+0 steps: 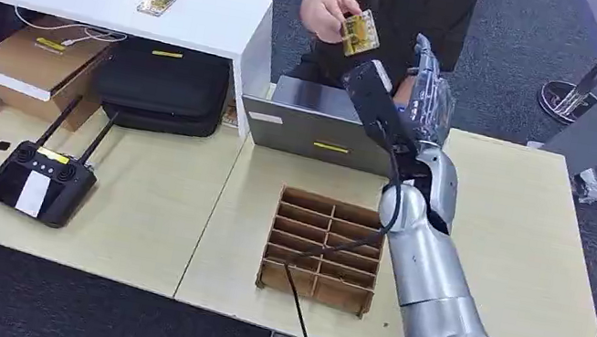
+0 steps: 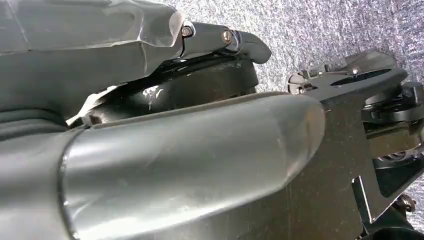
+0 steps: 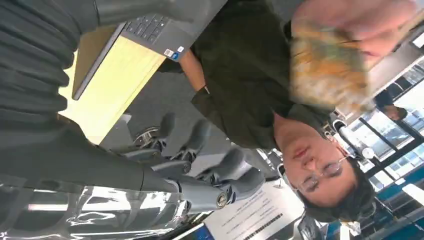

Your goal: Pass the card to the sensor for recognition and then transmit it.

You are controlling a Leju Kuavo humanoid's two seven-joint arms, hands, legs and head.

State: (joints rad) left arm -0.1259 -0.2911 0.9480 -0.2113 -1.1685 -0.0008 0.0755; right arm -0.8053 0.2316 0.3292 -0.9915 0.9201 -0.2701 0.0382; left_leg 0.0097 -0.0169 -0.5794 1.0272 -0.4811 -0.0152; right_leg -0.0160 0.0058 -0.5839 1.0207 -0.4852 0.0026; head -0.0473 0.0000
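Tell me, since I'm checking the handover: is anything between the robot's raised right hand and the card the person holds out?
Nothing visible. The person's hand holds the card in the air just beside the right hand, with open space between them above the laptop.

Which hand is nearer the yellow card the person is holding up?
Right. The right hand is raised just beside the yellow card in the person's hand, not touching it. The left hand hangs low over the floor.

The compartment tray (image 1: 323, 249) sat on the table (image 1: 528, 265); behind it stood the laptop (image 1: 321, 126), left of it the controller (image 1: 39, 177).
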